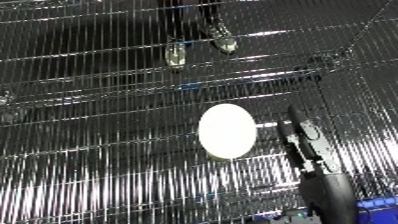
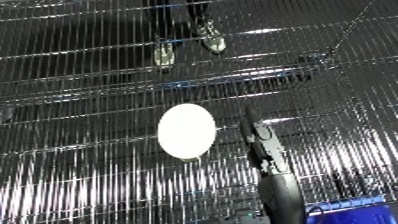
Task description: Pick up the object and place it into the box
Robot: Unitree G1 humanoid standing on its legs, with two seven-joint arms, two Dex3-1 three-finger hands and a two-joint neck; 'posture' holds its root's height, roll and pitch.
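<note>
A white, smooth oval object (image 1: 226, 131) lies on a shiny wire-grid shelf (image 1: 89, 150), a little right of the middle. My right hand (image 1: 306, 142) comes up from the lower right edge and stands just right of the object, seen edge-on. Its black fingers (image 2: 258, 135) point straight away from me, and a narrow gap shows between them and the object. The hand is open and holds nothing. My left hand shows in neither view.
A blue bin (image 2: 355, 207) peeks in at the lower right corner, beside my right forearm. Lower wire shelves and crossbars (image 1: 249, 80) show through the grid. The shelf stretches wide to the left of the object.
</note>
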